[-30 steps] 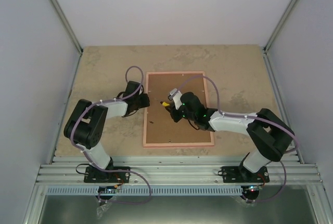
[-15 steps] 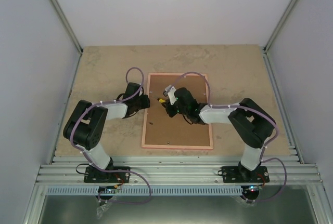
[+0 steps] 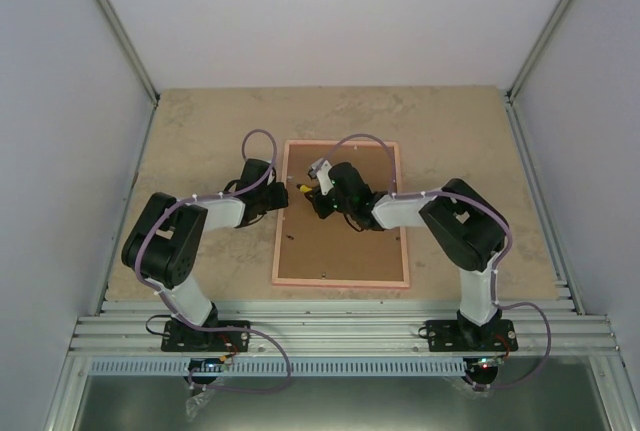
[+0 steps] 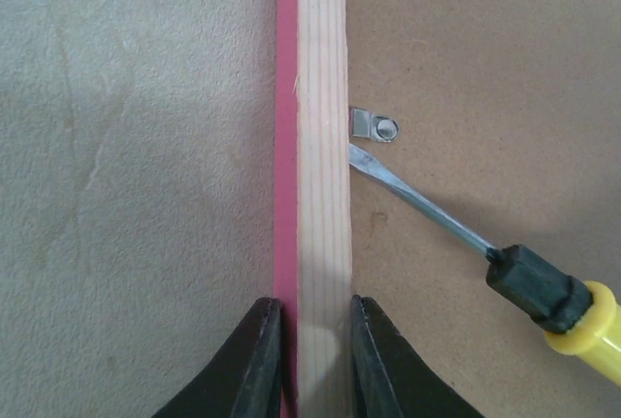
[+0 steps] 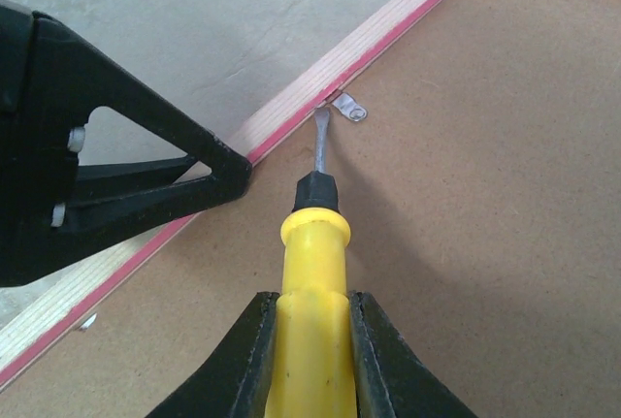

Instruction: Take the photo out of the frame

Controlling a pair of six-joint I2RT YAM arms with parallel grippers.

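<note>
The frame [image 3: 340, 282] lies face down on the table, thin pink rim around its brown fibreboard back [image 3: 345, 246]. The photo is hidden under that back. My left gripper [image 4: 316, 326] is shut on the frame's left rail [image 4: 322, 98], one finger on each side of the wood. My right gripper [image 5: 314, 302] is shut on a yellow-handled screwdriver [image 5: 315, 243]. The blade tip rests at a small metal tab [image 5: 349, 108] against the inner edge of that rail. In the top view the two grippers [image 3: 283, 198] [image 3: 318, 194] sit close together at the frame's left side.
The left gripper's black finger [image 5: 146, 180] lies just left of the screwdriver tip. A second metal tab [image 5: 87, 321] sits further down the same rail. Grey enclosure walls [image 3: 60, 101] stand on three sides of the beige tabletop [image 3: 200, 131]; an aluminium rail [image 3: 340, 331] runs along the near edge.
My right arm has swung left, folding at the elbow, and carried the screwdriver tip toward the left rail. The frame has turned slightly clockwise. My left arm has stayed put.
</note>
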